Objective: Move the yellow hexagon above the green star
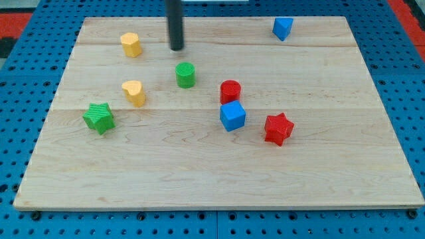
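Hanging over the far part of the board, my tip [176, 49] is a plain dark rod end with no jaws to open or close and nothing held; it stands free of every block. Just to its left sits the yellow hexagon [131, 44], near but not touching. Nearer and a little right of my tip is the green cylinder [185, 75].

The green star [99, 118] lies well toward the left near side, with the yellow heart [134, 93] between it and the hexagon's present spot. That, I judge, is the main hazard: a push sending the hexagon left and nearer could graze the heart and shove it into the star, shifting the target itself. An off-centre contact on the hexagon's faceted side could also spin it away from the rod.

Further right cluster the red cylinder [230, 90], the blue cube [232, 115] just touching or nearly so, and the red star [278, 129]; a blue block [283, 28] sits at the far right. All look like smooth, matte painted pieces on a pale wooden board [332, 172] with fine grain, likely sliding easily.
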